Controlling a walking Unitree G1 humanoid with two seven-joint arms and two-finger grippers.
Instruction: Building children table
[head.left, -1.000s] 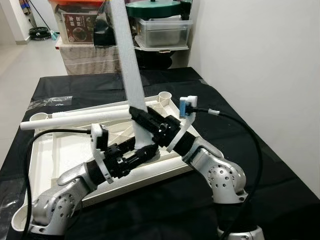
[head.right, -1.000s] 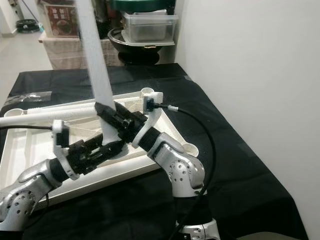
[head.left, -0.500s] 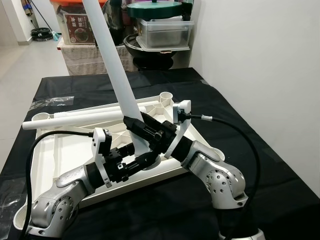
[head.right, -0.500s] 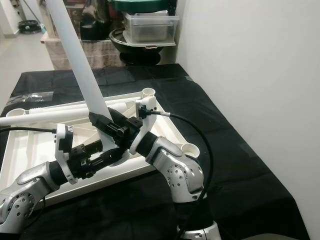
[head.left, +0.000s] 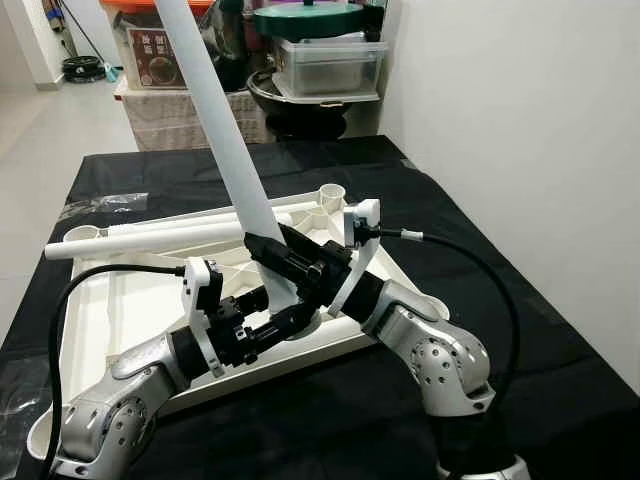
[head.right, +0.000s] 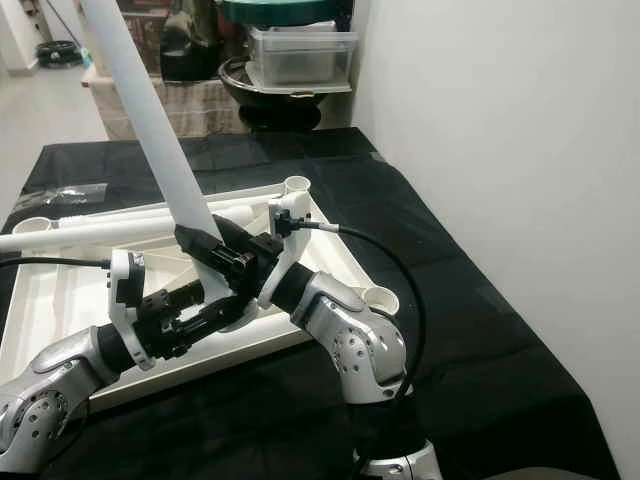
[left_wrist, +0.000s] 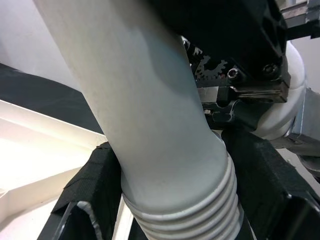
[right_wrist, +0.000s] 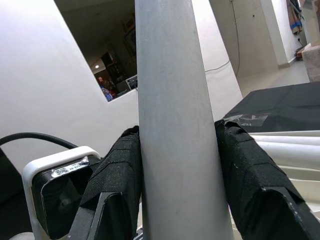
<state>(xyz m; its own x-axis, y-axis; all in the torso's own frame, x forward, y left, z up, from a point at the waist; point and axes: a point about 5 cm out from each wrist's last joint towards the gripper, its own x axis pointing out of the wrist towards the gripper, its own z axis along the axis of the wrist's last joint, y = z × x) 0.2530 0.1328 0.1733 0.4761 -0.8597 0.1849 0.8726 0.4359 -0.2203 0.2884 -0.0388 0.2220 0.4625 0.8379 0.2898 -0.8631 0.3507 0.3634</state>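
1. Since a second ago the long white leg tube (head.left: 215, 110) has swung over: it stood nearly straight up then, and now it leans away to the robot's left, its top running out past the frame's upper edge.
2. Under it all lies a table covered in black cloth (head.left: 480, 250), set against a pale wall on the robot's right.
3. On the cloth sits the white upturned tabletop (head.left: 90, 310), a shallow tray shape with round sockets at its corners; one open socket (head.left: 331, 190) shows at the far corner.
4. A second white leg (head.left: 150, 240) lies flat across the tabletop's far side, well apart from the grippers.
5. The right gripper (head.left: 268, 250) clasps the tilted tube low down, its black fingers (right_wrist: 122, 170) pressed on either side of the shaft.
6. The left gripper (head.left: 285, 315) grips the same tube just below, at the ribbed, threaded end (left_wrist: 190, 210), over the tabletop's near edge.
7. Behind the table, storage boxes (head.left: 325, 60) are stacked on a cloth-covered stand.
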